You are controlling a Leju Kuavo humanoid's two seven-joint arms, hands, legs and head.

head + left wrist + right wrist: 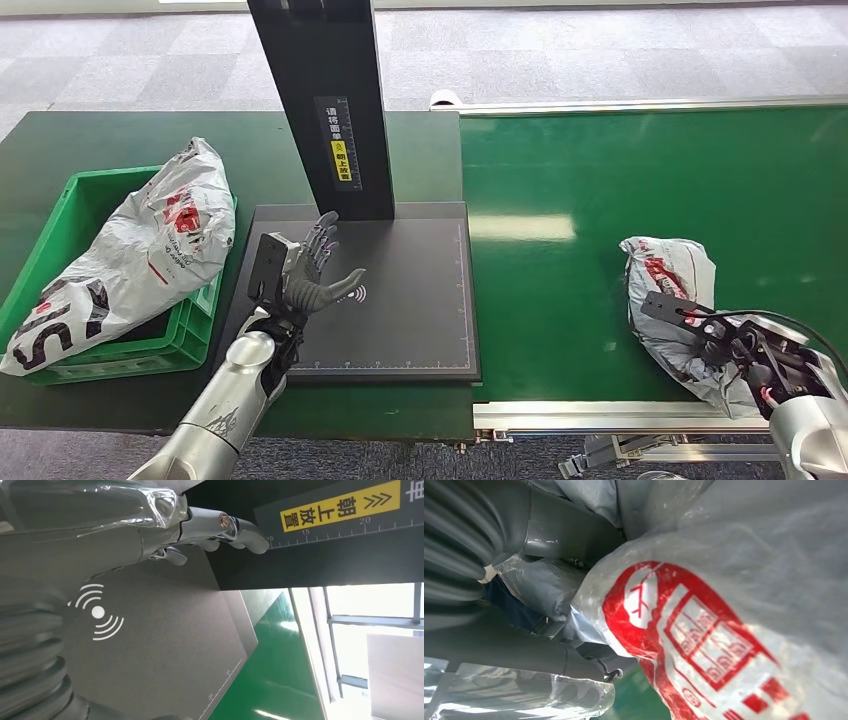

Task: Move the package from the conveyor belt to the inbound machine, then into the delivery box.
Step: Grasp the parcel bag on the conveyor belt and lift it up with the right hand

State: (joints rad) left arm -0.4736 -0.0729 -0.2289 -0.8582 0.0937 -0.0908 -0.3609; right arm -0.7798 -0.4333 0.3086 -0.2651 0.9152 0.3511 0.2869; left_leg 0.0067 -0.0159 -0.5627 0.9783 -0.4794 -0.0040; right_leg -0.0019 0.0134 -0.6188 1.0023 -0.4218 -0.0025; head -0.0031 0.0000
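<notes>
My right hand (pixel 745 352) is down on the conveyor belt (pixel 600 300), fingers wrapped into the near end of the grey-and-red package (pixel 668 290); in the right wrist view the film (pixel 734 605) bunches tight against my thumb (pixel 569 532), so I judge the grip is taken, though I cannot tell whether the bag has left the belt. The package lies on the belt well to the right of the inbound machine (pixel 400 300), near the belt's front rail. Soft bag, loose contents: gripping it by one end probably lets the rest hang and swing, so the carry across wants to be slow. My left hand (pixel 315 270) hovers over the left part of the machine's black plate, fingers apart, palm turned toward the belt and holding nothing; I read that as waiting to receive or steady the bag once it lands by the scan mark (pixel 358 293). The machine's dark column (pixel 325 100) stands at the plate's back edge, so the bag must come in low from the belt side. Left of the machine, the green delivery box (pixel 60 230) already holds another package (pixel 140 260), heaped above the rim, leaving little room.
</notes>
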